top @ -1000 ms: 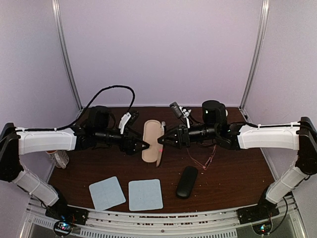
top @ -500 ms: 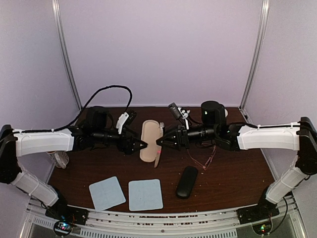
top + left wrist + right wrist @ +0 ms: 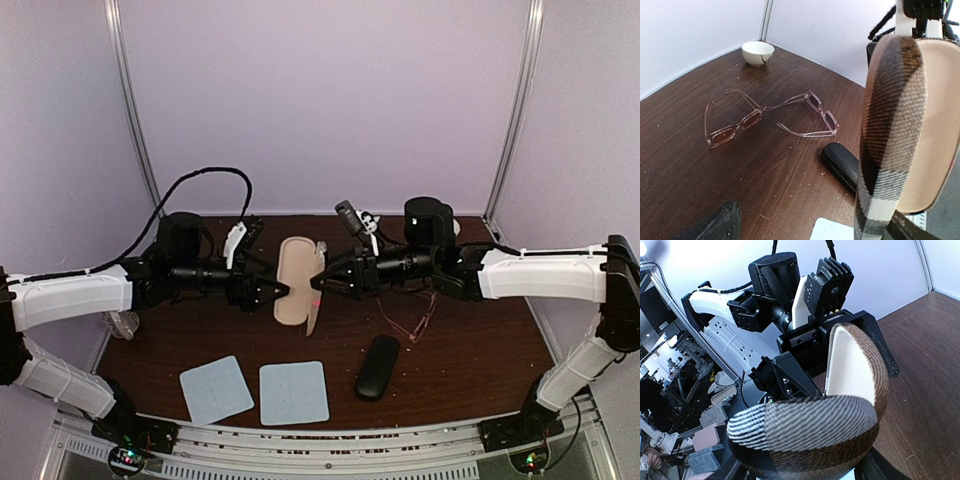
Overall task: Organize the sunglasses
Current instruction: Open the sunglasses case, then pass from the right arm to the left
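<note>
Two pairs of clear pinkish plastic-framed sunglasses lie on the table, seen in the left wrist view: one (image 3: 732, 126) on the left, one (image 3: 816, 111) on the right, their temple arms crossing. From above they show faintly under the right arm (image 3: 410, 322). An open brown plaid case with beige lining (image 3: 293, 282) is held above the table between the grippers. My right gripper (image 3: 320, 284) is shut on its lid (image 3: 805, 435). My left gripper (image 3: 278, 292) stands open around the other half (image 3: 890, 125); its left finger (image 3: 720, 225) is clear of the shell.
A black oblong case (image 3: 377, 366) lies at the front right, also in the left wrist view (image 3: 842, 167). Two pale blue cloths (image 3: 215, 388) (image 3: 294, 392) lie near the front edge. A white bowl (image 3: 758, 52) sits in the far corner. A small jar (image 3: 122, 320) stands at the left.
Both grippers and the open case between them have shifted to the left and slightly upward together. The sunglasses and the black case have not moved.
</note>
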